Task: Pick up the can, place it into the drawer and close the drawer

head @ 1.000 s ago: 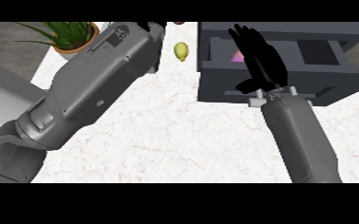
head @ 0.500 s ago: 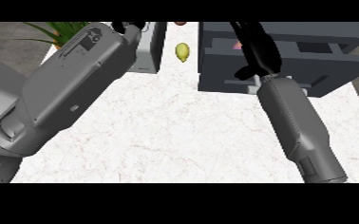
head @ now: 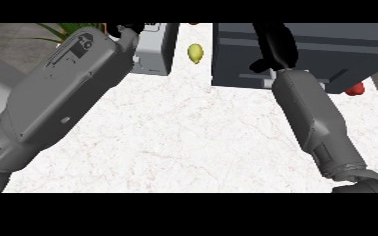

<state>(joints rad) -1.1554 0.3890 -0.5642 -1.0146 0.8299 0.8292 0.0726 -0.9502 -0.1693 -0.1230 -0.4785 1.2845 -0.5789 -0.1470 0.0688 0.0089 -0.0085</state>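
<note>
Right hand (head: 275,47) lies against the dark grey drawer (head: 325,50), its fingers stretched straight up the front and holding nothing. The can shows nowhere, so its look cannot be told. Left hand (head: 131,29) is mostly hidden behind its forearm at the top edge, and its state cannot be told. White marbled worktop (head: 192,130) lies bare between the forearms. A yellow-green fruit (head: 195,53) sits between a grey box (head: 151,50) and the drawer. A red thing (head: 356,89) peeks out at the drawer's lower right corner. The left forearm's dark marking is unreadable.
</note>
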